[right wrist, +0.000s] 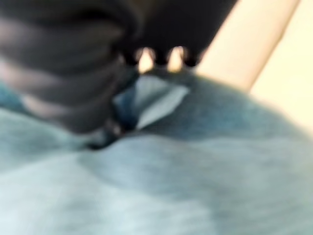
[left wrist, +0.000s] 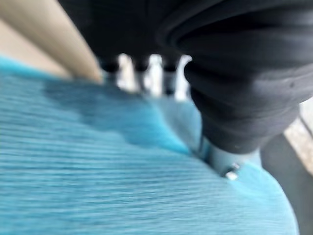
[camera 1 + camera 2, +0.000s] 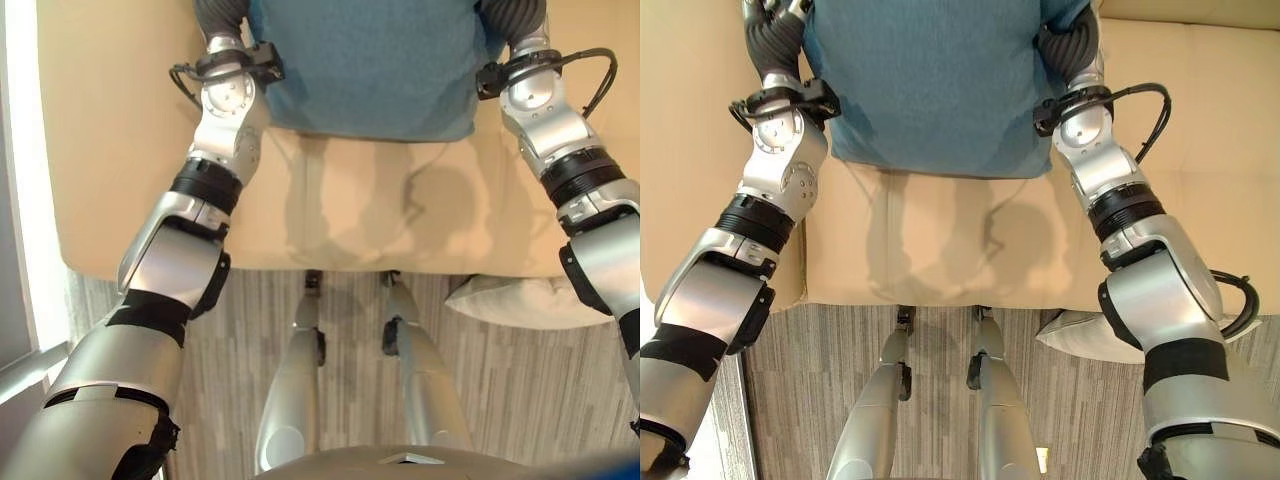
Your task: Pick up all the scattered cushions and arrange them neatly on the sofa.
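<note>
A blue cushion hangs between my two hands above the beige sofa's seat. My left hand holds its left edge and my right hand its right edge. In the left wrist view the thumb presses into the blue fabric while the fingers reach over the cushion's ridge. The right wrist view shows my right hand closed on a bunched fold of the same cushion. A white cushion lies on the floor against the sofa's front, under my right forearm.
The sofa's front edge runs across the view just ahead of me. Grey wood-look floor lies below it. A bright window and its frame stand along the left side.
</note>
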Available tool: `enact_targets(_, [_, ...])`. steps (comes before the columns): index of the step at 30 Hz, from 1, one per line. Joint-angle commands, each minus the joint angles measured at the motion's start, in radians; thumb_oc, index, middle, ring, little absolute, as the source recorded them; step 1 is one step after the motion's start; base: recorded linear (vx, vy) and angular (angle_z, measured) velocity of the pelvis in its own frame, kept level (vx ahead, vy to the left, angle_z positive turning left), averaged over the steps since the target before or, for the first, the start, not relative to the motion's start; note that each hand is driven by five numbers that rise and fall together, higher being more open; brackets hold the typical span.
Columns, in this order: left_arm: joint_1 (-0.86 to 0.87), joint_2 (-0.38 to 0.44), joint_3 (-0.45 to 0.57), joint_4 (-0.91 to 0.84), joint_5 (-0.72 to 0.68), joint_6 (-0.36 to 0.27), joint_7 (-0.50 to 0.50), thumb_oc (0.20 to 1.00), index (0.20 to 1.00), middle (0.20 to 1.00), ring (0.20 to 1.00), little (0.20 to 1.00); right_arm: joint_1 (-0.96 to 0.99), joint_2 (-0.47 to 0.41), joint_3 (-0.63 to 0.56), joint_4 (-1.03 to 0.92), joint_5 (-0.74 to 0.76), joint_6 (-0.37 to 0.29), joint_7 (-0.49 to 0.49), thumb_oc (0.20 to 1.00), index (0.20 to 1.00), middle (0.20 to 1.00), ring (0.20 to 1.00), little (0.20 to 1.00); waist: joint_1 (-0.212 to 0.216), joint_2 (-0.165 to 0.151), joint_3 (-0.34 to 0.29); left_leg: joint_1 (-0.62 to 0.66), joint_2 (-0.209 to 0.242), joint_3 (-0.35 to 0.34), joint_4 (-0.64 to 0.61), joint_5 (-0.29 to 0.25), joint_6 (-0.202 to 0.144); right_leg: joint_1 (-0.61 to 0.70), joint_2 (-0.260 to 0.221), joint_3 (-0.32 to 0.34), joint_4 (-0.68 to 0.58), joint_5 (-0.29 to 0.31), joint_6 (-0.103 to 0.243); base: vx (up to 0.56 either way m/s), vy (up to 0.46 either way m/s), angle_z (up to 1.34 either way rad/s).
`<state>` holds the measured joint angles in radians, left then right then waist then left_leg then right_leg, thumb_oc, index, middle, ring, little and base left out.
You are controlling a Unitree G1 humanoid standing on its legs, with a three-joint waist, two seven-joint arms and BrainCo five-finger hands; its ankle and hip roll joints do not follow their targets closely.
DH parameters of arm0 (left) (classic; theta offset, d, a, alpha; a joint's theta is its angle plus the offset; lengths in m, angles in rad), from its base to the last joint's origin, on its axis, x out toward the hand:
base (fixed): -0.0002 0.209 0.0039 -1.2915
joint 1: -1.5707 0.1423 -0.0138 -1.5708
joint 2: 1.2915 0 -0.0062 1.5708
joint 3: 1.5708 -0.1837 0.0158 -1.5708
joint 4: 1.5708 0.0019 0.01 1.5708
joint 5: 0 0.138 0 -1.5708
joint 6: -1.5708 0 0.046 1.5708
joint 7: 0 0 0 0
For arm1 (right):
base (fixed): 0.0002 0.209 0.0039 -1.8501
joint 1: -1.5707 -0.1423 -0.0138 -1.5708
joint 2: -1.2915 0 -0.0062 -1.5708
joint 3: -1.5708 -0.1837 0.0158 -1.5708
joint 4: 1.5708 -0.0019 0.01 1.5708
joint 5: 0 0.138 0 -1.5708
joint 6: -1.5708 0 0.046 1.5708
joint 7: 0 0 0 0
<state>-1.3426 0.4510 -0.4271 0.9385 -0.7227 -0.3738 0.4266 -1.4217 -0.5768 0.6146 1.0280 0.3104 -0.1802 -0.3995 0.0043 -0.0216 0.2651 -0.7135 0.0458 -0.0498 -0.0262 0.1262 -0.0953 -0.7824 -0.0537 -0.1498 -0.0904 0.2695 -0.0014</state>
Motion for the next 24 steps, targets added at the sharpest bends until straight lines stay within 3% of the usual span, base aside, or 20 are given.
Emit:
enact_targets(1, [-0.075, 0.01, -0.097, 0.033, 0.036, -0.021, -0.059, 1.0, 1.0, 1.0, 1.0, 1.0, -0.078, 0.046, 0.053, 0.058, -0.028, -0.038, -0.002, 1.0, 1.0, 1.0, 1.0, 1.0, 0.007, -0.008, -0.056, 0.043, -0.033, -0.039, -0.061, 0.035, -0.039, 0.063, -0.024, 0.026, 0.003, -0.065, 0.177, 0.0, 0.0, 0.0])
enact_targets(3, [-0.08, 0.046, -0.095, 0.05, 0.042, -0.015, -0.057, 1.0, 1.0, 1.0, 1.0, 1.0, -0.076, 0.016, 0.047, 0.084, -0.027, -0.032, -0.007, 1.0, 1.0, 1.0, 1.0, 1.0, 0.009, -0.006, -0.06, 0.049, -0.034, -0.039, -0.061, 0.033, -0.038, 0.07, -0.027, 0.026, 0.003, -0.066, 0.177, 0.0, 0.0, 0.0])
enact_targets(5, [-0.07, 0.136, -0.1, 0.068, 0.055, -0.009, -0.077, 1.0, 1.0, 1.0, 1.0, 1.0, -0.058, -0.049, 0.029, 0.102, 0.001, -0.029, 0.0, 1.0, 1.0, 1.0, 1.0, 1.0, 0.01, -0.003, -0.074, 0.067, -0.036, -0.037, -0.061, 0.028, -0.038, 0.088, -0.029, 0.027, 0.003, -0.07, 0.177, 0.0, 0.0, 0.0])
enact_targets(10, [-0.027, 0.209, -0.078, 0.077, 0.039, -0.008, -0.097, 1.0, 1.0, 1.0, 1.0, 1.0, -0.023, -0.114, 0.007, 0.097, 0.03, -0.034, 0.012, 1.0, 1.0, 1.0, 1.0, 1.0, 0.005, 0.002, -0.087, 0.103, -0.037, -0.032, -0.061, 0.019, -0.038, 0.125, -0.036, 0.022, 0.003, -0.073, 0.176, 0.0, 0.0, 0.0])
enact_targets(12, [0.027, 0.239, -0.051, 0.026, 0.027, -0.019, -0.106, 1.0, 1.0, 1.0, 1.0, 1.0, 0.019, -0.145, -0.017, 0.063, 0.05, -0.04, 0.018, 1.0, 1.0, 1.0, 1.0, 1.0, 0.006, 0.002, -0.086, 0.132, -0.038, -0.03, -0.061, 0.012, -0.036, 0.154, -0.038, 0.023, 0.003, -0.076, 0.175, 0.0, 0.0, 0.0])
enact_targets(14, [0.171, 0.262, 0.014, -0.143, 0.025, -0.04, -0.119, 1.0, 1.0, 1.0, 1.0, 1.0, 0.127, -0.189, -0.076, -0.053, 0.065, -0.055, 0.036, 1.0, 1.0, 1.0, 1.0, 1.0, 0.007, 0.002, -0.083, 0.176, -0.042, -0.028, -0.061, 0.006, -0.034, 0.198, -0.041, 0.02, 0.003, -0.08, 0.172, 0.0, 0.0, 0.0])
enact_targets(20, [0.61, 0.203, 0.204, -0.552, 0.077, -0.062, -0.155, 1.0, 1.0, 1.0, 1.0, 1.0, 0.555, -0.172, -0.345, -0.412, 0.029, -0.1, 0.061, 1.0, 1.0, 1.0, 1.0, 1.0, 0.004, -0.005, -0.077, 0.309, -0.039, -0.023, -0.061, -0.029, -0.029, 0.33, -0.041, 0.015, 0.003, -0.111, 0.156, 0.01, -0.009, 0.02])
enact_targets(21, [0.612, 0.203, 0.204, -0.553, 0.078, -0.061, -0.154, 1.0, 1.0, 1.0, 1.0, 1.0, 0.558, -0.172, -0.345, -0.414, 0.028, -0.099, 0.061, 1.0, 1.0, 1.0, 1.0, 1.0, 0.004, -0.005, -0.077, 0.311, -0.039, -0.023, -0.061, -0.029, -0.029, 0.331, -0.041, 0.015, 0.003, -0.111, 0.156, 0.06, -0.012, 0.04])
enact_targets(23, [0.862, 0.127, 0.273, -0.703, 0.116, -0.043, -0.203, 1.0, 1.0, 1.0, 1.0, 1.0, 0.81, -0.109, -0.463, -0.541, -0.024, -0.107, 0.102, 1.0, 1.0, 1.0, 1.0, 1.0, 0.002, -0.008, -0.074, 0.387, -0.038, -0.018, -0.061, -0.051, -0.024, 0.412, -0.042, 0.01, 0.003, -0.131, 0.146, 0.09, -0.028, 0.07])
enact_targets(24, [1.063, 0.054, 0.305, -0.743, 0.132, -0.004, -0.273, 1.0, 1.0, 1.0, 1.0, 1.0, 1.006, -0.05, -0.506, -0.622, -0.099, -0.101, 0.158, 1.0, 1.0, 1.0, 1.0, 1.0, -0.003, -0.005, -0.076, 0.448, -0.04, -0.017, -0.061, -0.061, -0.019, 0.474, -0.043, 0.008, 0.007, -0.148, 0.142, 0.1, -0.03, 0.06])
